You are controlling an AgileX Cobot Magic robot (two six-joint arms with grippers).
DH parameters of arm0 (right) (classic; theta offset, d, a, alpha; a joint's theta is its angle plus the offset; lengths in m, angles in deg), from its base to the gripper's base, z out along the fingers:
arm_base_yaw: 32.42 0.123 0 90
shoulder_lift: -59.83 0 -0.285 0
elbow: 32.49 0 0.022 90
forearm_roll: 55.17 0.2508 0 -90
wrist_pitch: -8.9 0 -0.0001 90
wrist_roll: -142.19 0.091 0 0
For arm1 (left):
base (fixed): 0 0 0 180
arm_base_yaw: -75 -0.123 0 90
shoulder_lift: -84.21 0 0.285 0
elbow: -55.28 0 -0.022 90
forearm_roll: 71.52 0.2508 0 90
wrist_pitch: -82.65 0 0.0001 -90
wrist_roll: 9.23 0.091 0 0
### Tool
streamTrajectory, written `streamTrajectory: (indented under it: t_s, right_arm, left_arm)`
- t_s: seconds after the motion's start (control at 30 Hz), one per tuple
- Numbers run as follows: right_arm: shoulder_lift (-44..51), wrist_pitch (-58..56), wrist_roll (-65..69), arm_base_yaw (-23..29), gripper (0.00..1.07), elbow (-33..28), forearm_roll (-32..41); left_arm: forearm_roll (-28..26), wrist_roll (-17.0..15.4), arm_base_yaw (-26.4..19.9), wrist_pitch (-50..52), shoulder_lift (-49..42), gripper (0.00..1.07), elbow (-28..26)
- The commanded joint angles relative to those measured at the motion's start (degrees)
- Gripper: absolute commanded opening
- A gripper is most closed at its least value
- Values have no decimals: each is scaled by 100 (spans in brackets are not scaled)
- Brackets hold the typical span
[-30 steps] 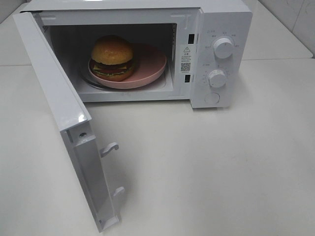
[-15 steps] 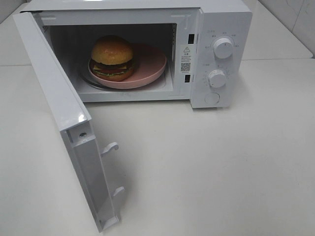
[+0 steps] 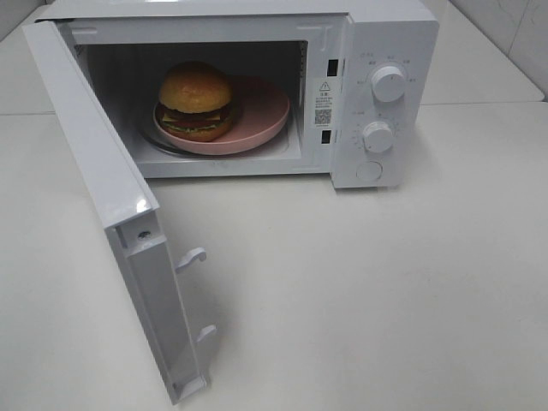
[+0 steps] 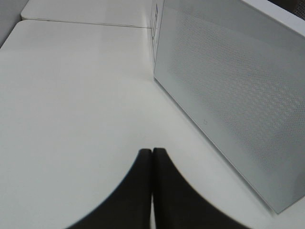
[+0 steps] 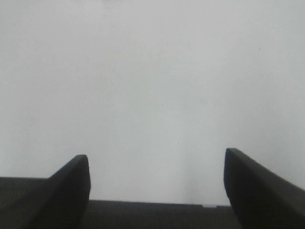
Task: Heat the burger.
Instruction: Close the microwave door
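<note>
left gripper [image 4: 152,191], pressed together and empty, hangs just outside the open microwave door [image 4: 228,105]; right gripper [image 5: 155,160] is spread, empty. beyond that door the burger [image 3: 195,98] rests on its pink plate [image 3: 267,116] inside. a glancing push may leave the door unlatched.

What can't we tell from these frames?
- Exterior high: both arms out of frame; markings around the dials and the warning label too small to read.
- Exterior high: burger hides part of the pink plate.
- Left wrist: left pincer shut; microwave door cut off by the edge; burger out of view.
- Right wrist: only tabletop shows beyond the open right pincer.
</note>
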Motion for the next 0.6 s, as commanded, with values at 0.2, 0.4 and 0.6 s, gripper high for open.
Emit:
streamTrajectory:
  t_s: [0.2,0.4,0.6]
  right_arm:
    - [1524,338,-372,-34,73,-178,223]
    - [1971,355,-413,-34,73,-183,258]
    - [1971,361,-413,-34,73,-183,252]
  left_arm:
    - [-63,476,-6,63,-115,0,17]
    - [-63,476,-6,63,-115,0,17]
    - [-103,476,-6,86,-115,0,-6]
